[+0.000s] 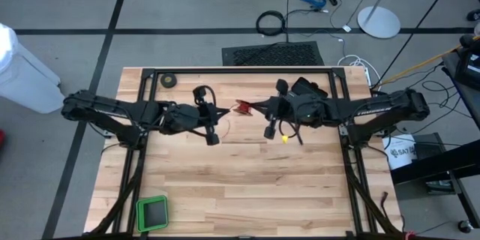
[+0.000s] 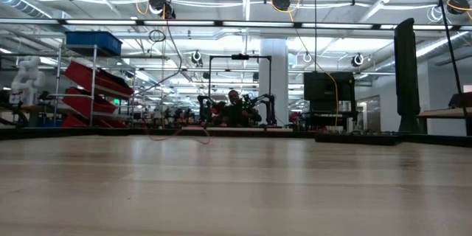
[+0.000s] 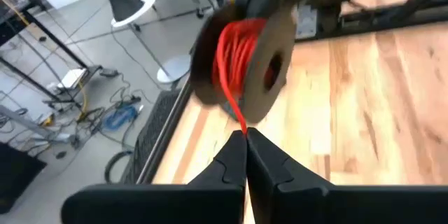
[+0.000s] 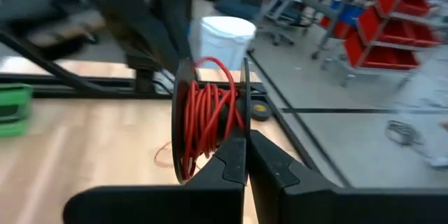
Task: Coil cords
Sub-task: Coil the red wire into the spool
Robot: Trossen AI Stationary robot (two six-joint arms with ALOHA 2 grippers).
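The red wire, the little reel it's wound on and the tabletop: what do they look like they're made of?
The red wire looks plastic-coated: smooth, glossy, evenly red, springing in loose loops. The reel seems dark matte plastic, with thin flat discs; the look alone can't confirm that. The tabletop looks like pale wood, with plank seams and grain showing. Both pincers are shut, the right pincer on the reel, the left pincer on the wire.

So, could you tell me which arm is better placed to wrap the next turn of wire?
Probably the left: the left gripper pinches the red wire just below the reel, free to guide it, while the right gripper is shut on the reel's flange, holding it.
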